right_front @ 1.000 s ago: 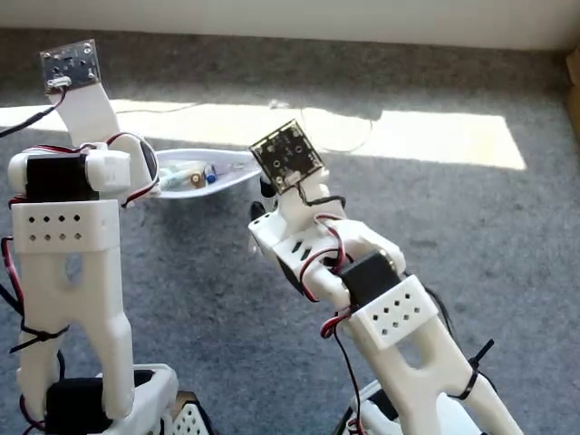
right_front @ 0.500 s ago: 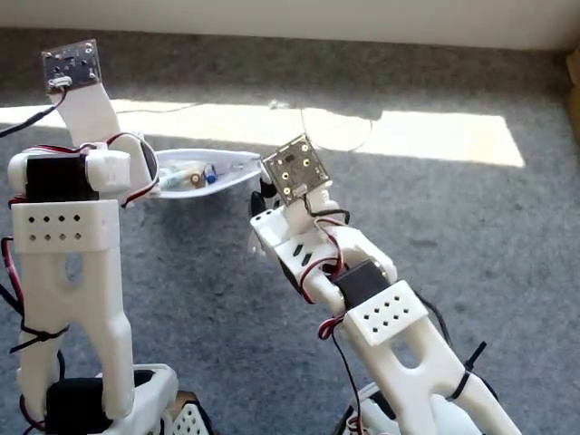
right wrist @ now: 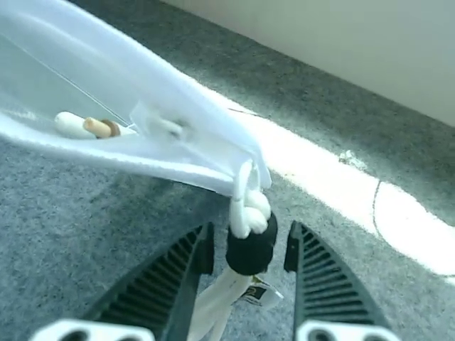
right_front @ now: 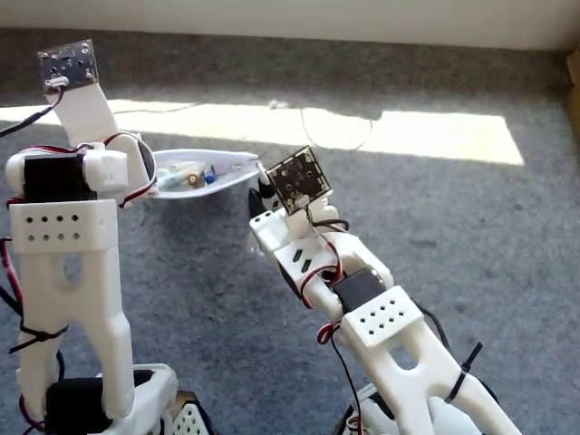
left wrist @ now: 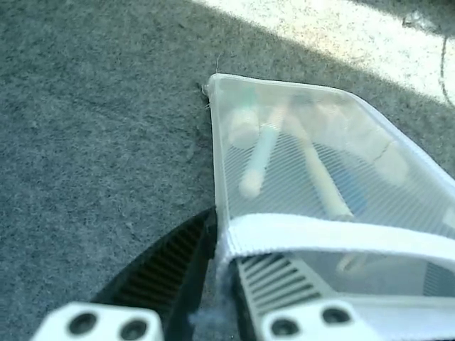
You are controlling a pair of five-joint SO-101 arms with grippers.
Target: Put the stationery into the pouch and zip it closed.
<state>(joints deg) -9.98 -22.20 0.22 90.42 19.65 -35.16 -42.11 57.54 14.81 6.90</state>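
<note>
The white mesh pouch hangs above the grey carpet between the two arms, with pens and other stationery inside it. My left gripper is shut on the pouch's white edge band at one end. At the other end, my right gripper is open around the black bead of the zipper pull cord, which hangs from the pouch's tip. A small zip tab sits on the pouch's edge a little back from that tip. In the high view the right gripper is at the pouch's right tip.
Grey carpet lies all around, with a bright strip of sunlight behind the pouch. A thin cable runs across that strip. A wall borders the far side.
The right arm's wrist has turned and shifted slightly right and down while its gripper stays at the pouch's tip. The left arm and the pouch have hardly moved.
</note>
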